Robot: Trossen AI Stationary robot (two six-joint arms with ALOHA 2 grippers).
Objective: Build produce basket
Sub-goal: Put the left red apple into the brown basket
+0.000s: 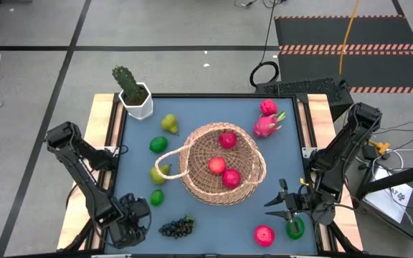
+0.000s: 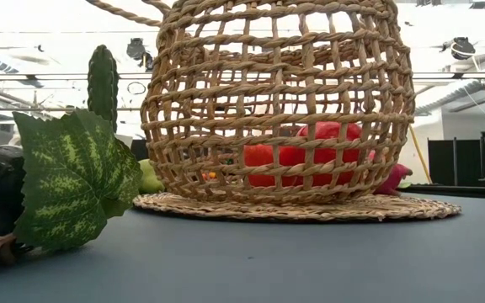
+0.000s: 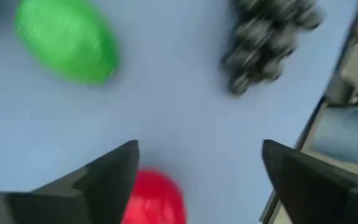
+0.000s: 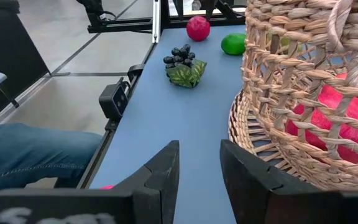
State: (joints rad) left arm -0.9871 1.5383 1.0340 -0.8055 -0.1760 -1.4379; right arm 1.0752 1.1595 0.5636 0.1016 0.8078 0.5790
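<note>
Partly done: left tool (image 3: 197,180) gapes wide, empty, over a round red apple (image 3: 154,199). Tan woven wicker basket (image 1: 199,140) mid-bench holds three red apples (image 1: 227,140). Yellow-green pears (image 1: 169,123), green limes (image 1: 158,144), dark grapes (image 1: 177,228) and pink dragon fruit (image 1: 267,125) still lie outside. Right tool (image 4: 199,180) is narrow, empty, beside the basket.

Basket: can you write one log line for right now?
basket: three red apples inside | left gripper: open by loose red apple | right gripper: open, empty

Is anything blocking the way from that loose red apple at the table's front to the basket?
Yes: a green lime lies between the red apple and the basket.
</note>
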